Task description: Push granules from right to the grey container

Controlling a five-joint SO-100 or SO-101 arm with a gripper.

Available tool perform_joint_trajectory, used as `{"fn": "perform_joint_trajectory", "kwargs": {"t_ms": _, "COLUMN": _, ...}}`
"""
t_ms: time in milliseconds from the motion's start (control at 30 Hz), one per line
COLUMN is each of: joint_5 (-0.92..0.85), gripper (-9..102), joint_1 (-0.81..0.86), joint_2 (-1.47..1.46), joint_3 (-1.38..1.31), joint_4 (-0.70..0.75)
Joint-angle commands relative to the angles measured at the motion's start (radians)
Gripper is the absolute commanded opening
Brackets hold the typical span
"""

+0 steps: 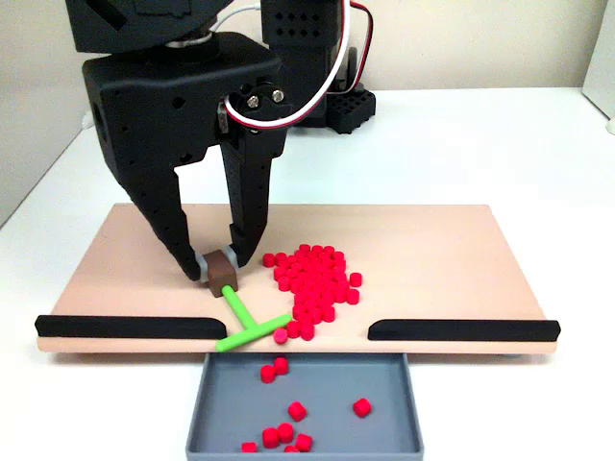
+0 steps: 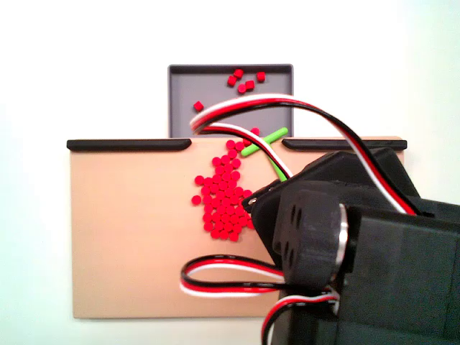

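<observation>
Gripping a small brown block [image 1: 222, 270] between its fingertips, the gripper [image 1: 215, 265] stands low over the board [image 1: 452, 254] in a fixed view. A green T-shaped pusher [image 1: 248, 323] runs from that block to the board's front edge. The granules [image 1: 312, 279] lie piled just right of the jaws, touching the pusher's crossbar. Several more rest in the container [image 1: 404, 403] below the gap.

In another fixed view, the arm hides the jaws. The pile [image 2: 224, 205] sits left of the arm; the pusher [image 2: 263, 142] is at the gap, and loose granules lie in the container [image 2: 280, 83].
</observation>
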Motion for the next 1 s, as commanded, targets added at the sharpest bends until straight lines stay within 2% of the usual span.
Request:
{"fn": "perform_joint_trajectory", "kwargs": {"t_ms": 0, "joint_5": 0.032, "gripper": 0, "joint_1": -0.012, "joint_2": 0.026, "joint_3": -0.032, "joint_4": -0.003}}
{"fn": "perform_joint_trajectory", "kwargs": {"t_ms": 433, "joint_5": 0.183, "gripper": 0, "joint_1": -0.021, "joint_2": -0.006, "joint_3": -0.086, "joint_4": -0.003}}
{"fn": "perform_joint_trajectory", "kwargs": {"t_ms": 800, "joint_5": 0.198, "gripper": 0, "joint_1": -0.041, "joint_2": 0.037, "joint_3": -0.087, "joint_4": 0.011}}
{"fn": "perform_joint_trajectory", "kwargs": {"t_ms": 967, "joint_5": 0.224, "gripper": 0, "joint_1": -0.060, "joint_2": 0.110, "joint_3": -0.080, "joint_4": 0.060}}
